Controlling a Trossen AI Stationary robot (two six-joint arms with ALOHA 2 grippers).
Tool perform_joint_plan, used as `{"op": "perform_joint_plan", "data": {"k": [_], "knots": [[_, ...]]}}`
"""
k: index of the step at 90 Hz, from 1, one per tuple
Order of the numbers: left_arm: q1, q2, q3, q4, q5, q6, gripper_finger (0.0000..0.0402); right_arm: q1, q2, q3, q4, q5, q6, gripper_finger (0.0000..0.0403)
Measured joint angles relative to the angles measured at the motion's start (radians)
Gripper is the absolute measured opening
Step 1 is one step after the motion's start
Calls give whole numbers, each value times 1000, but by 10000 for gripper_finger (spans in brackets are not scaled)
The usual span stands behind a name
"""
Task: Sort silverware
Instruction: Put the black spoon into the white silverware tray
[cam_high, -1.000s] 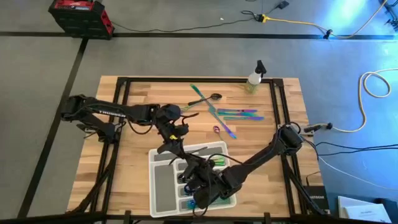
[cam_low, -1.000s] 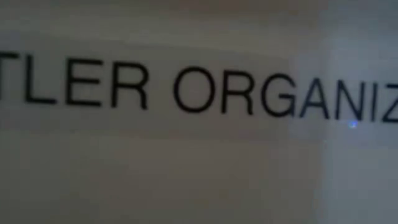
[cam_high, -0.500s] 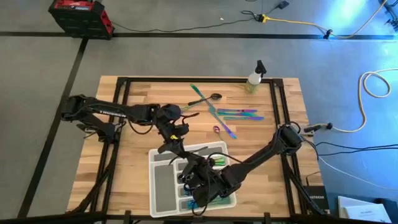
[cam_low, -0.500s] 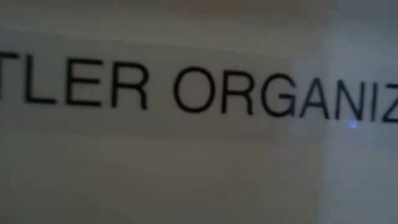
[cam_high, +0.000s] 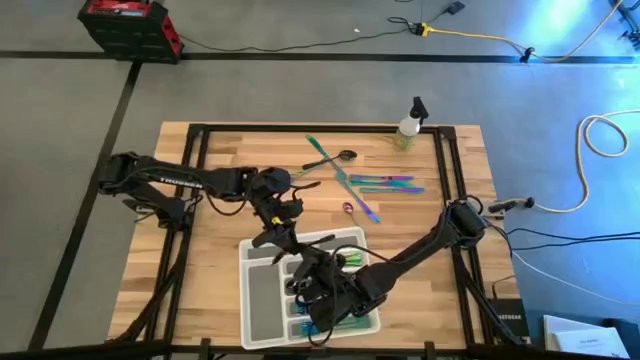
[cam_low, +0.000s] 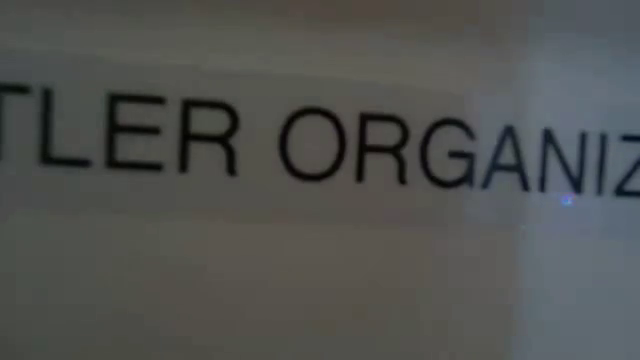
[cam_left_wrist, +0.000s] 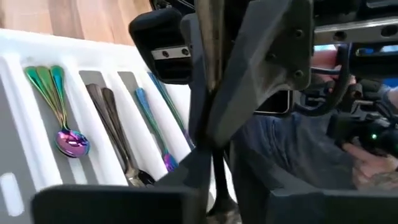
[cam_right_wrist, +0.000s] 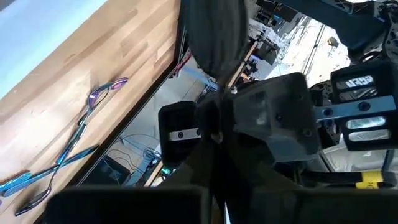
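both grippers meet over the tray (cam_high: 262, 300); silverware (cam_high: 375, 185) lies beyond

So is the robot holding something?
Likely a dark spoon, by its handle, upright between the left gripper and right gripper over the tray; which one grips it cannot be told.

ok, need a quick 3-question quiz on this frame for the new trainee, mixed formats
1. True or false: the spray bottle stands inside the tray.
2. Where are the left gripper and right gripper? A) close together over the tray B) beside the spray bottle C) far apart, each parked at its own side
3. Left wrist view: the iridescent piece with the purple bowl lying in a tray compartment is a ____.
Key: 1 false, it stands near a corner of the table, apart from the tray. 2 A. 3 spoon.
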Motion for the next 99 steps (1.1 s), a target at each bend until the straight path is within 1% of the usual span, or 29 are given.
{"op": "perform_joint_plan", "data": {"k": [13, 26, 38, 57, 63, 74, 83, 91, 99], "knots": [[0, 0, 0, -1, -1, 7, 90, 0, 0, -1, 1, 0, 9, 1], [1, 0, 0, -8, -6, 7, 119, 1, 0, -1, 3, 0, 9, 1], [2, 0, 0, -18, -12, 8, 134, 4, 0, -1, 3, 0, 11, 1], [37, -2, 1, -71, -50, 83, 148, 26, 1, -1, 1, -7, 37, 0], [54, -4, 3, -100, -53, 130, 152, 38, 1, -1, -1, -8, 80, 0], [83, -2, 2, -184, -98, 242, 159, 72, 1, 0, -4, -22, 177, 0], [95, -2, 2, -221, -150, 272, 161, 95, 1, 0, -26, -77, 264, 0], [99, -2, 2, -226, -153, 281, 161, 104, 1, 0, -64, -99, 335, 0], [96, -6, 2, -218, -153, 284, 161, 108, 1, 0, -129, -141, 456, 0]]}}
